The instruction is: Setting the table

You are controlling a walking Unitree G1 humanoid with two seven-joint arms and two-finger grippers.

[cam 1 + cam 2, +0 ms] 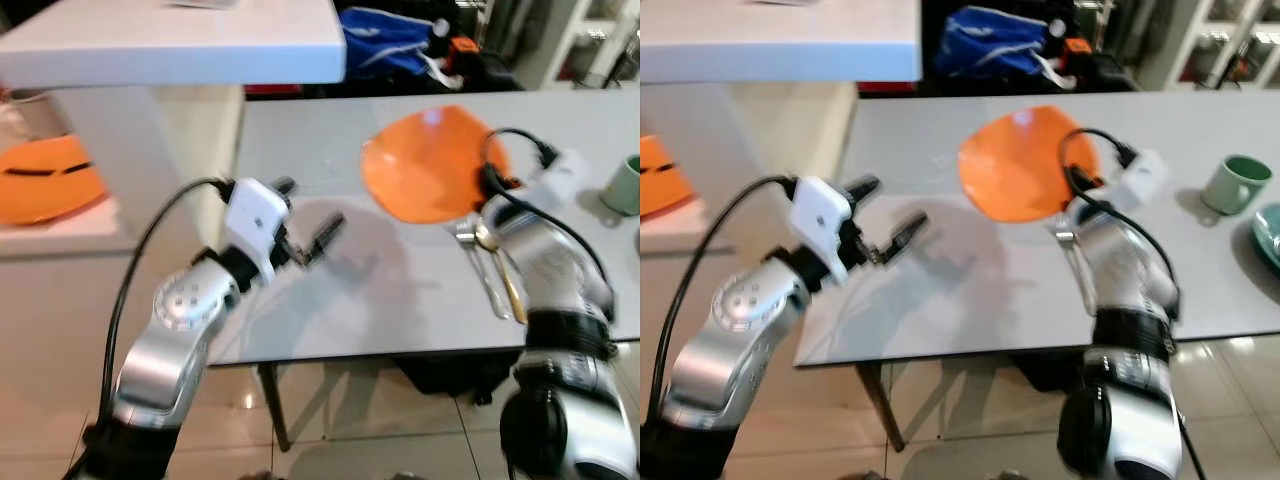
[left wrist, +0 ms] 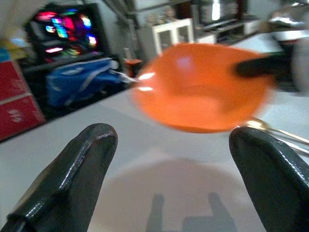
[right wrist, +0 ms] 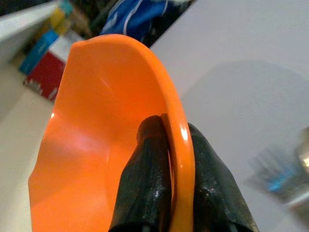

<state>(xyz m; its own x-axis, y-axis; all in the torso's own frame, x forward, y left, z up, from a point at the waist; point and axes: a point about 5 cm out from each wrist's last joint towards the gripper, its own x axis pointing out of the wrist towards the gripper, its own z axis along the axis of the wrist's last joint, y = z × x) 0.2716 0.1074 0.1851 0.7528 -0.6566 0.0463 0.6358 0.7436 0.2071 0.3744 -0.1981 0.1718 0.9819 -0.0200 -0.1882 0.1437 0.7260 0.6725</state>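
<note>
Orange plate [image 1: 428, 160]: smooth, glossy plastic, shallow with a wavy upturned rim, highlights on the inner face; it is held tilted above the pale grey, matte bench [image 1: 350, 300], with its shadow on the bench surface beneath. Right gripper [image 3: 175, 159]: jaws clamped on the plate's rim, one black finger on the inner face, one on the outer, rim edge between them. Right arm silver, forearm raised from the bench's near edge toward the plate, black cable looping over the wrist. Just beside the plate on its near side, under the right forearm, lie a silver fork [image 1: 488, 262] and a gold-toned utensil [image 1: 512, 290], both slim and shiny, flat on the bench. Green mug [image 1: 1234, 184], rounded and matte, stands on the bench well right of the plate. Left gripper [image 1: 315, 232]: jaws apart, rubbery black fingers [image 2: 72, 179] spread wide, hovering over the bench left of the plate, pointing toward it; elbow bent, white wrist housing uppermost. Blue bag [image 1: 995, 45] beyond the bench's far edge, behind the plate.
</note>
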